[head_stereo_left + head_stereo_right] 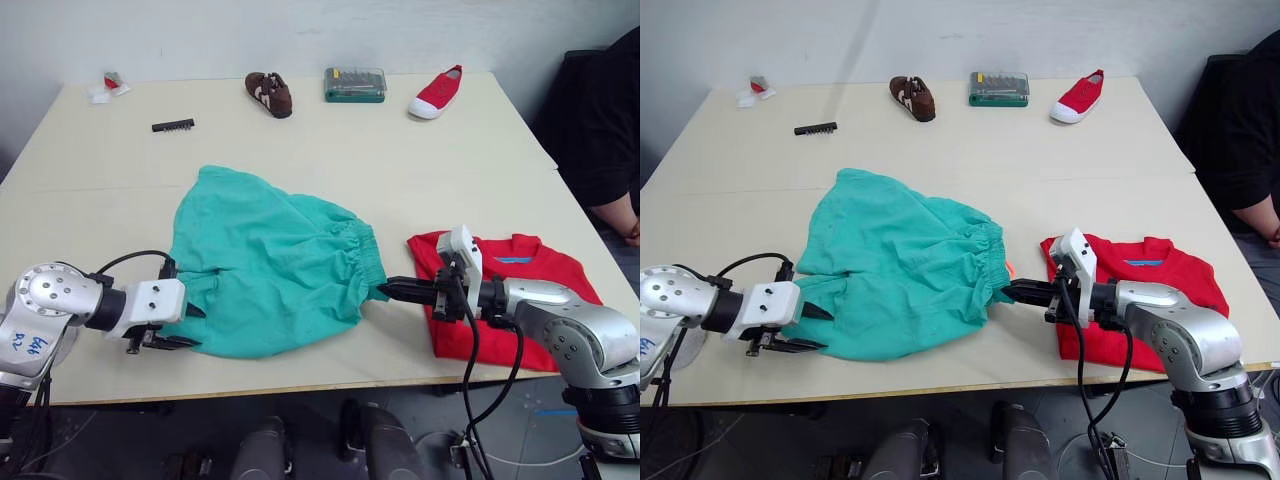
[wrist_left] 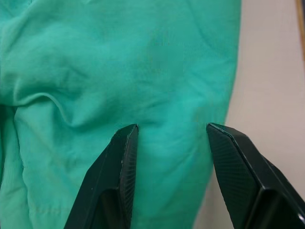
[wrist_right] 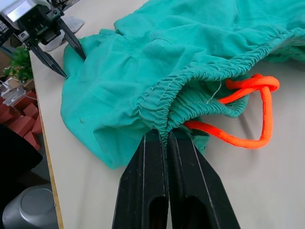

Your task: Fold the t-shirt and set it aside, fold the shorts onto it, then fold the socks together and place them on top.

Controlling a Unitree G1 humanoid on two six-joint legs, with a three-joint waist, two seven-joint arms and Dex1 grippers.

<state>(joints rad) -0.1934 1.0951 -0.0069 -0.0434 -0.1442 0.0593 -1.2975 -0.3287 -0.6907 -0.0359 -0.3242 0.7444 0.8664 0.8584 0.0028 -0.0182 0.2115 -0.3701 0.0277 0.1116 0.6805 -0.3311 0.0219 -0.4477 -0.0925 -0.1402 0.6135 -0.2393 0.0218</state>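
Observation:
The teal shorts (image 1: 270, 260) lie spread and rumpled in the middle of the table, waistband toward the right. My right gripper (image 3: 164, 137) is shut on the gathered waistband, with the orange drawstring (image 3: 257, 109) looped beside it. At the shorts' near left corner my left gripper (image 2: 172, 128) is open, its fingers (image 2: 125, 157) over the cloth by the hem. The red t-shirt (image 1: 540, 270) lies folded at the right, partly under my right arm. The socks are partly in view behind my left gripper.
Along the far edge lie a brown shoe (image 1: 269, 94), a green case (image 1: 355, 84), a red shoe (image 1: 437, 93), a black bit strip (image 1: 173, 125) and a small white-red item (image 1: 110, 84). A person (image 1: 610, 130) sits at the right.

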